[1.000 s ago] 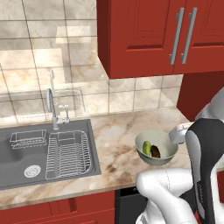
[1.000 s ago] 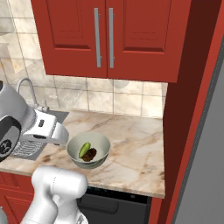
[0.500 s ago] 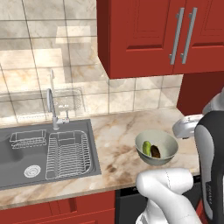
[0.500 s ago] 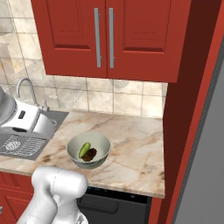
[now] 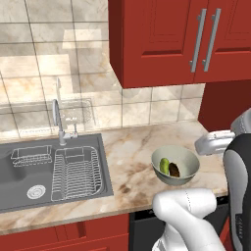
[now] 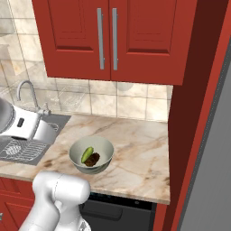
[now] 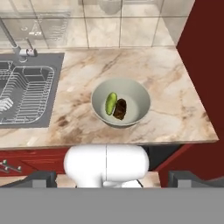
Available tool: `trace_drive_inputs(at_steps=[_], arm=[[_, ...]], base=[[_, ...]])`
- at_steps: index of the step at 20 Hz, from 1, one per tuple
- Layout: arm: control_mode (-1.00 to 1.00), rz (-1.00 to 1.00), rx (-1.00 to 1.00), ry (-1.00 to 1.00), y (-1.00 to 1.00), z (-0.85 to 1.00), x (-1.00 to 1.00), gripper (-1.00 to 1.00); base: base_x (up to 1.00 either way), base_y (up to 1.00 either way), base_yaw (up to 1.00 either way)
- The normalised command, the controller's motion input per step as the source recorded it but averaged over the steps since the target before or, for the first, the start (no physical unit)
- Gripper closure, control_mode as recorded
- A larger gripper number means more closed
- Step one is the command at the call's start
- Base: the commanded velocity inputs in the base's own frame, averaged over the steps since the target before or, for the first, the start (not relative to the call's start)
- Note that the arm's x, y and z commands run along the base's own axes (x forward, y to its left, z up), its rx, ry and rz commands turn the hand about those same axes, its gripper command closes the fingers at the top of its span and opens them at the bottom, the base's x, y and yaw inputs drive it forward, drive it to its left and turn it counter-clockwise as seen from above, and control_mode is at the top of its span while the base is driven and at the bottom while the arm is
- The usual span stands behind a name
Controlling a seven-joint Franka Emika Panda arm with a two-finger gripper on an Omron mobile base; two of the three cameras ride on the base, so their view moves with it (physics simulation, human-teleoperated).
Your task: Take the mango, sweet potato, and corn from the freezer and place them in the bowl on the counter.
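bowl [image 7: 121,102] on counter [image 7: 175,92], near front edge | sweet potato [image 7: 120,109] inside, green item [image 7: 110,103] touching at its 10 o'clock | gripper [image 7: 112,177] – fingers spread wide, holding nothing – sink [image 7: 24,94] at bowl's 9 o'clock

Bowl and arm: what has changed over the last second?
The arm's hand end swung away from the bowl: rightward in the left base view, leftward toward the sink in the right base view. Nothing was gripped or released. The bowl stayed put on the counter, the sweet potato and a green item inside.
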Motion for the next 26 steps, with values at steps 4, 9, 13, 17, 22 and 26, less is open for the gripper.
trace_drive_inputs(at_steps=[4, 9, 13, 17, 22, 26], arm=[[-1.0, 0.0, 0.0, -0.02, 0.0, 0.0, -0.11, -1.0], [1.0, 0.0, 0.0, 0.0, 0.0, 0.0, 0.0, -1.0], [1.0, 0.0, 0.0, 0.0, 0.0, 0.0, 0.0, -1.0], [1.0, 0.0, 0.0, 0.0, 0.0, 0.0, 0.0, -1.0], [1.0, 0.0, 0.0, 0.0, 0.0, 0.0, 0.0, -1.0], [1.0, 0.0, 0.0, 0.0, 0.0, 0.0, 0.0, -1.0]], base=[[0.0, 0.0, 0.0], [-0.63, 0.0, 0.0], [-1.0, 0.0, 0.0], [-1.0, -0.04, 0.0], [-0.83, -0.44, 0.0], [-0.23, -0.87, 0.0]])
